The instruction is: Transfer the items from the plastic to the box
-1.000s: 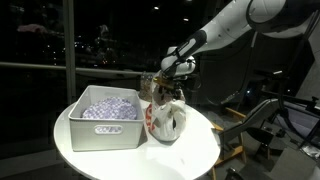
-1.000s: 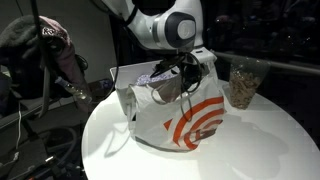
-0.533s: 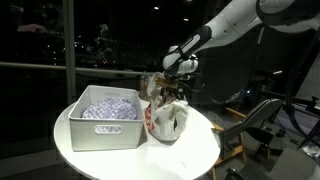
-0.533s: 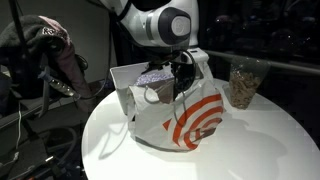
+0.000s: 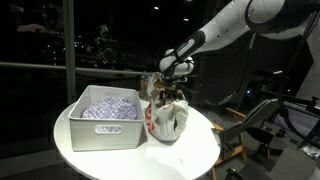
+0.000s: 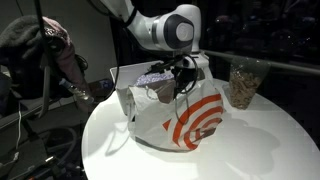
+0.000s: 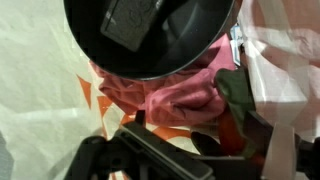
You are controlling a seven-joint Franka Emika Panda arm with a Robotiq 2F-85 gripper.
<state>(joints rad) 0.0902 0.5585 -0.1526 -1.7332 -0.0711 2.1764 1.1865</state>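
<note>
A white plastic bag with an orange logo (image 5: 166, 122) (image 6: 195, 122) stands open on the round white table, next to a grey box (image 5: 104, 131) (image 6: 122, 76) filled with pale purple items. My gripper (image 5: 170, 88) (image 6: 180, 78) is lowered into the bag's mouth. In the wrist view the bag holds a dark round pan (image 7: 150, 35), a pink item (image 7: 170, 95) and a red and green item (image 7: 236, 112). My gripper's fingers (image 7: 195, 150) are apart, with the red and green item between them. Whether they touch it does not show.
A clear container of brown pieces (image 6: 243, 85) (image 5: 150, 84) stands on the table (image 6: 265, 145) behind the bag. A chair with clothes and a helmet (image 6: 50, 50) is beside the table. Dark windows and furniture surround it.
My gripper rose slightly at the bag's mouth and came back down to about the same place. The bag and box have not moved.
</note>
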